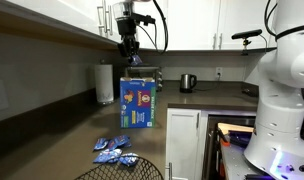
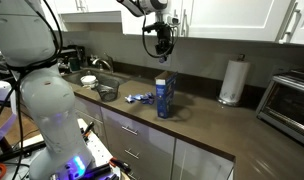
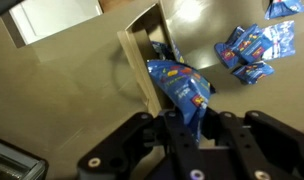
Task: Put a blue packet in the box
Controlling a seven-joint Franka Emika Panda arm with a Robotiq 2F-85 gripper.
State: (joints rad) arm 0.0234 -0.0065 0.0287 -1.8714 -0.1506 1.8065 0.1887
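The box (image 1: 138,102) is a tall blue carton standing upright on the dark counter; it also shows in an exterior view (image 2: 165,97). In the wrist view its open top (image 3: 142,60) lies below me. My gripper (image 1: 131,55) hangs above the box, also seen in an exterior view (image 2: 163,47). In the wrist view the gripper (image 3: 195,122) is shut on a blue packet (image 3: 178,88), which dangles over the box's opening. Several more blue packets (image 1: 114,150) lie on the counter beside the box, also in the wrist view (image 3: 254,50).
A paper-towel roll (image 1: 105,84) stands near the wall. A silver kettle (image 1: 188,82) sits farther back. A silver toaster oven (image 2: 289,100) is at the counter's end, a sink (image 2: 100,85) with bowls at the other. White cabinets hang overhead.
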